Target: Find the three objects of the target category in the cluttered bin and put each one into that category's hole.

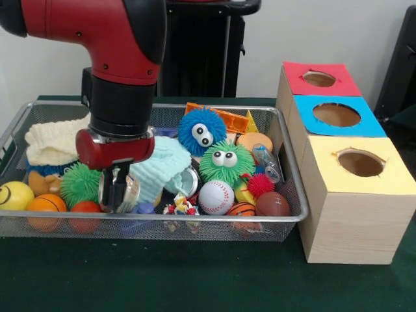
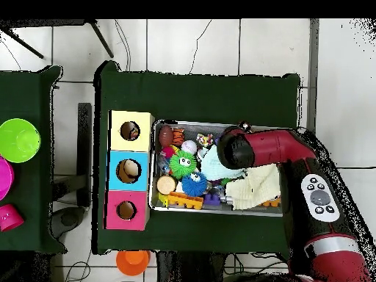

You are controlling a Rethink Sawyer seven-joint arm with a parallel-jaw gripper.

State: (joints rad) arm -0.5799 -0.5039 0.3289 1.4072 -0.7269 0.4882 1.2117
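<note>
From the front camera, the bin (image 1: pixel 286 224) sits on the green table (image 1: pixel 195 279), and its near row reads, left to right: a yellow ball (image 1: pixel 14 194), two orange balls (image 1: pixel 45 204), a blue piece (image 1: pixel 144 208) I can't make out, one printed bundle (image 1: pixel 181 208) in red, blue, yellow and white against the front mesh, a baseball (image 1: pixel 216 197), a small basketball (image 1: pixel 242 209) and a brown football (image 1: pixel 272 204). That bundle is the only one of the three I can find; the others are not visible to me.

The gripper (image 1: pixel 114 194) hangs down into the bin's left part, just beside a spiky green ball (image 1: pixel 79 183) and a mint cloth (image 1: pixel 159 166). Its fingers look close together, but I cannot tell whether they grip anything.

Mid-bin there is a green googly-eyed puff (image 1: pixel 225 162) and a red spiky ball (image 1: pixel 260 184). Farther back lie a blue puff with eyes (image 1: pixel 201 130), a cream knit cloth (image 1: pixel 55 142) in the left rear, and an orange plastic piece (image 1: pixel 231 118) at the back wall.

Beside the bin stand three wooden boxes. The nearest and largest carries the yellow hole (image 1: pixel 360 162), dark and with something showing inside. Behind it is the blue hole (image 1: pixel 336 115), then the red hole (image 1: pixel 319 78).

Overhead, the arm (image 2: pixel 272 150) covers the bin's robot-right end.
</note>
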